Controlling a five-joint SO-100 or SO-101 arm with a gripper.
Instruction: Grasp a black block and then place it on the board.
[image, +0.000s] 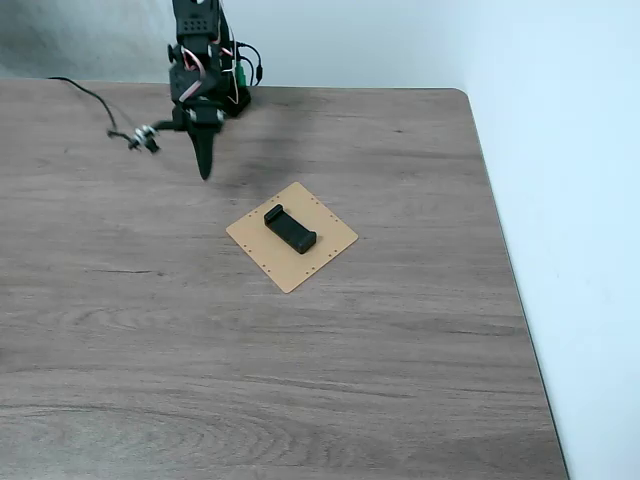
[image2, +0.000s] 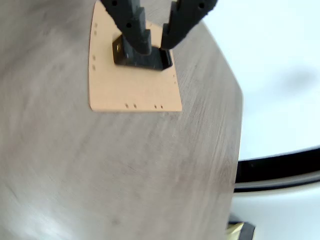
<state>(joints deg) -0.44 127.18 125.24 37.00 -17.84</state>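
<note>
Black block lies flat on the board, near the middle, long axis running along 1 diagonal of the fixed view; both raised ends face up. Board sits square-on to nothing, rotated like a diamond on the grey wood-grain desk, well apart from every desk edge. Judged from this layout, the placing looks done: the block rests fully inside the board's outline with tan margin on all sides. Pincer hangs at the far end of the desk, tips pointing down, well apart from board and block. In the wrist view the pincer shows 2 dark fingers with a narrow gap between them, partly open, empty, gripping nothing; block appears beyond the tips, not touched.
</note>
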